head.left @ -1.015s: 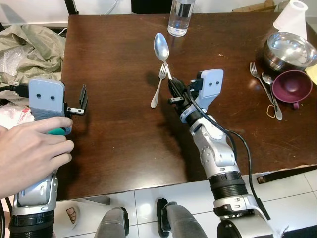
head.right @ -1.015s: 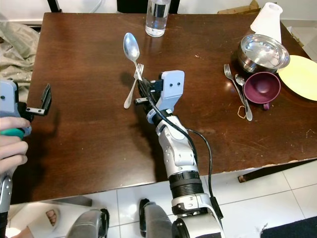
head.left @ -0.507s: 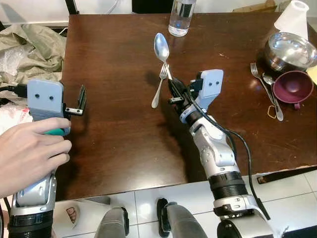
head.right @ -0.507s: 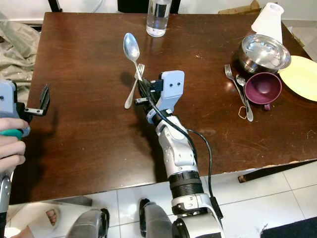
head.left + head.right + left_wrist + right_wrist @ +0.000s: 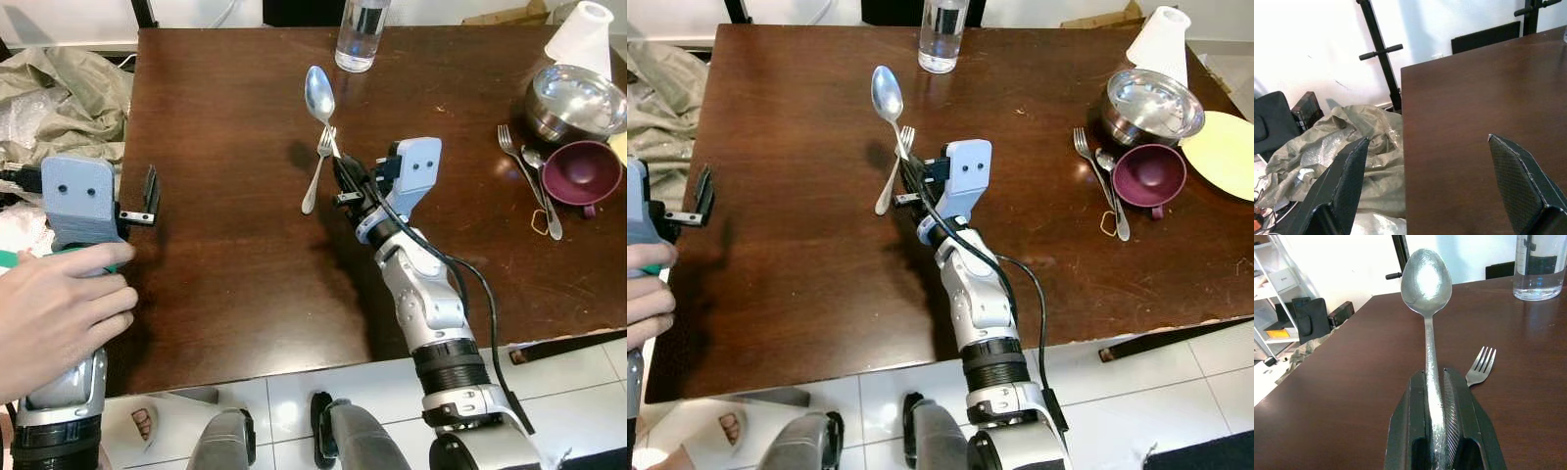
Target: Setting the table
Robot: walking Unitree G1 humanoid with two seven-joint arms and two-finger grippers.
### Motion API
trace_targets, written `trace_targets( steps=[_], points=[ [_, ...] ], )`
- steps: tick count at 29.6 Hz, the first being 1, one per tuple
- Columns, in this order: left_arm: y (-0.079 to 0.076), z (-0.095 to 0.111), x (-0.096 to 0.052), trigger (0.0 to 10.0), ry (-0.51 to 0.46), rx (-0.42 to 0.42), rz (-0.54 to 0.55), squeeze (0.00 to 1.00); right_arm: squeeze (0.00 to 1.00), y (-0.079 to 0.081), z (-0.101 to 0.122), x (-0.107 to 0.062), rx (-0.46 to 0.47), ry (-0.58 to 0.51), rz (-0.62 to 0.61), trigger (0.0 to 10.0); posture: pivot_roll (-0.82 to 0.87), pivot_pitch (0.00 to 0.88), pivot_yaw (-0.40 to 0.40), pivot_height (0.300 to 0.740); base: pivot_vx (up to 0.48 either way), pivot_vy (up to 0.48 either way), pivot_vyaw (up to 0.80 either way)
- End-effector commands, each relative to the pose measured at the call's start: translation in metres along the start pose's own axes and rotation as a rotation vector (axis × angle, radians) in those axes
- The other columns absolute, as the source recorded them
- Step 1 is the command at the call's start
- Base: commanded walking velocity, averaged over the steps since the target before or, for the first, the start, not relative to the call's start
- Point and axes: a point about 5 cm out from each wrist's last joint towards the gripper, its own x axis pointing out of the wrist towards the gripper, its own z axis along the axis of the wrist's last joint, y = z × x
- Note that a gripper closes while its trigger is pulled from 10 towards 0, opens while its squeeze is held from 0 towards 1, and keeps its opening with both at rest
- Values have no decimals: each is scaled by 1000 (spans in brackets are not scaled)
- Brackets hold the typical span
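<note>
One spoon (image 5: 1426, 289) clamped in right gripper (image 5: 1436, 396), bowl up, fork (image 5: 316, 168) just beside, left gripper (image 5: 1430, 191) spread wide.

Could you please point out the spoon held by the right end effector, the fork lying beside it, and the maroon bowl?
spoon (image 5: 1426, 280), right wrist view, on its bowl.
fork (image 5: 315, 168), left eye view, on its handle.
maroon bowl (image 5: 1149, 174), right eye view, on its inside.

1. Head views: bright, even light; all sharp, no motion blur.
2. Glare marks the steel bowl (image 5: 571, 100) and spoon (image 5: 1426, 281).
3. Soft arm shadows fall on the table (image 5: 225, 117).
4. Left wrist view: white wall (image 5: 1312, 44) overexposed.
</note>
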Motion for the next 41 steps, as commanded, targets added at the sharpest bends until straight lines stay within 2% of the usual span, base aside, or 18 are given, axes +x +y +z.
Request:
trace_targets(
  steps=[1,41],
  points=[
    [-8,-9,-4,10000,40,-12,-29,0,0,-1,-5,-2,6,27,-8,10000,29,140,-2,740,0,0,0],
    [-10,-9,-5,10000,38,-13,-28,0,0,0,-6,-1,4,33,-1,10000,27,130,-7,740,0,0,0]
  ],
)
